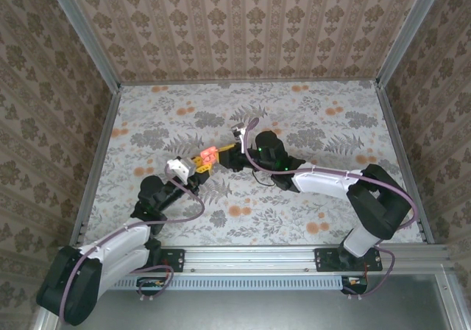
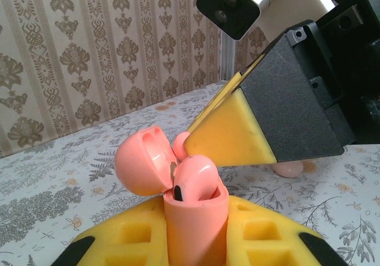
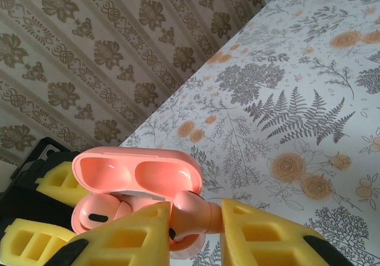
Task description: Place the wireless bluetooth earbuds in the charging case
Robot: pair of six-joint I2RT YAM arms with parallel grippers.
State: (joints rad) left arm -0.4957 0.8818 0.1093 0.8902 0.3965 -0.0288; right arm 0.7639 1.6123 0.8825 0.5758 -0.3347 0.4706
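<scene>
Left hand [image 2: 196,245] clamps the charging case [image 2: 196,221] upright, lid open, so right hand [image 3: 195,211], apparently pinching an earbud [image 3: 189,219], can seat it.

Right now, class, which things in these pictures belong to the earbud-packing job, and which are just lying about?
Job: glossy coral-pink plastic charging case, lid open, gripped by the left hand; coral-pink plastic earbud seated in it; second coral-pink plastic earbud pinched in the right hand.
Lying about: flower-printed tablecloth; pale pink rounded item resting on it.
</scene>
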